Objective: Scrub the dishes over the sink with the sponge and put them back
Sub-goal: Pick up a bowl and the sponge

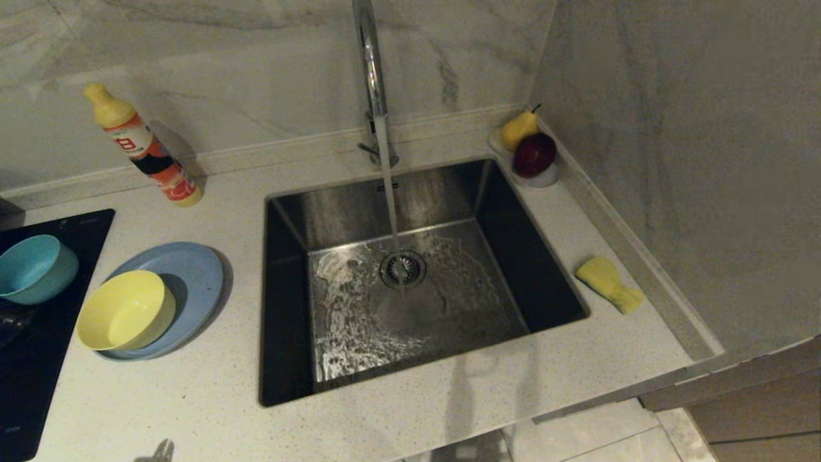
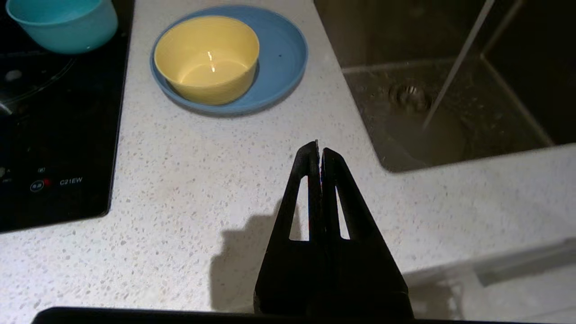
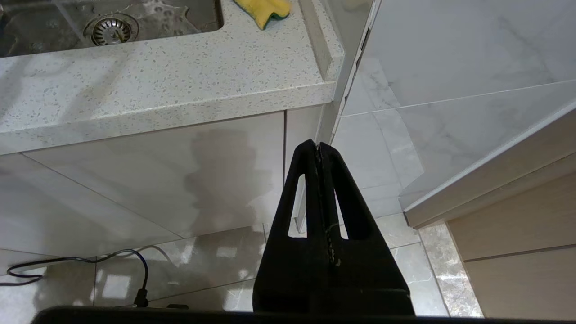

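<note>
I'm looking down on a pale speckled tabletop (image 1: 192,385) set into a corner of grey-veined marble walls. The sink (image 1: 288,308) is sunk into its middle, and water runs from the chrome tap (image 1: 371,64) onto the wet steel floor beside the round drain strainer (image 1: 403,268).

On my left, the yellow bowl (image 1: 126,310) sits on the light-blue plate (image 1: 192,273), leaning over the plate's near-left edge. The teal bowl (image 1: 35,268) stands apart from them on the black cooktop (image 1: 38,359), whose left side is cut off by the frame. An orange detergent bottle (image 1: 144,149) with a yellow cap stands upright near the back wall.

On my right, the sponge (image 1: 608,283) lies squashed on the narrow strip of tabletop between the sink and the raised edge by the wall; its dark green face only peeks out in the right wrist view. In the far corner a yellow pear (image 1: 518,128) and a dark red apple (image 1: 534,154) rest in a small clear dish (image 1: 545,176), mostly hidden beneath them.

My left tool (image 2: 320,150) hovers over bare tabletop near the sink's front corner, pinched closed on nothing. My right tool (image 3: 317,148) hangs below the tabletop's edge, in front of the cabinet front (image 3: 157,180) and tiled floor (image 3: 387,234), likewise closed and empty. A black cable (image 3: 90,258) trails across the floor.
</note>
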Controlling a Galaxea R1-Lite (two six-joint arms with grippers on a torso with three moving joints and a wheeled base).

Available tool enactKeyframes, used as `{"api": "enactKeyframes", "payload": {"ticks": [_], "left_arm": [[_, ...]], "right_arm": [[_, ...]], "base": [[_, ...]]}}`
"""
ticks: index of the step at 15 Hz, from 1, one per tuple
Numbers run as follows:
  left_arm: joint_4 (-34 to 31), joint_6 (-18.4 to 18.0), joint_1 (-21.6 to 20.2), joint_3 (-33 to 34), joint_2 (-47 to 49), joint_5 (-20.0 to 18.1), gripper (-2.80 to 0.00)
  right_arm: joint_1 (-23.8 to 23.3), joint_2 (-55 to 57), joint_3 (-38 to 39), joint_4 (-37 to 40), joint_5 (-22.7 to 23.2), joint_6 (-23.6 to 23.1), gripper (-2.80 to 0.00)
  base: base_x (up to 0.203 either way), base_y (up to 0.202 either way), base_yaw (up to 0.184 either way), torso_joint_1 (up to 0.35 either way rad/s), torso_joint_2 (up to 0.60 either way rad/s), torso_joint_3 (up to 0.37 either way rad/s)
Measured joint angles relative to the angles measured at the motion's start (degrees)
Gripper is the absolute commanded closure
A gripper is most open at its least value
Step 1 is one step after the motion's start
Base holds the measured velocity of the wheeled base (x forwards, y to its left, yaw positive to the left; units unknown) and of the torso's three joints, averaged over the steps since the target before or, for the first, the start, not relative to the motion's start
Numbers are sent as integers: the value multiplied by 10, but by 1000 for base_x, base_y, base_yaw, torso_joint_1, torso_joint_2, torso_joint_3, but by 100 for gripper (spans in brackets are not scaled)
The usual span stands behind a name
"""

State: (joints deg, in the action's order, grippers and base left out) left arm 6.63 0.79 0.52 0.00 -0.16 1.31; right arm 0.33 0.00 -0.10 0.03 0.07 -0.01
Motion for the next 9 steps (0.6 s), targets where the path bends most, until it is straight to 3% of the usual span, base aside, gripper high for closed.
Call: {"api": "enactKeyframes", "payload": {"ticks": [9], "left_arm": [[5,4,0,0,0,1,0]], "right_arm": [[0,0,0,0,0,-6,0]], "base": [[0,0,0,0,0,0]]}}
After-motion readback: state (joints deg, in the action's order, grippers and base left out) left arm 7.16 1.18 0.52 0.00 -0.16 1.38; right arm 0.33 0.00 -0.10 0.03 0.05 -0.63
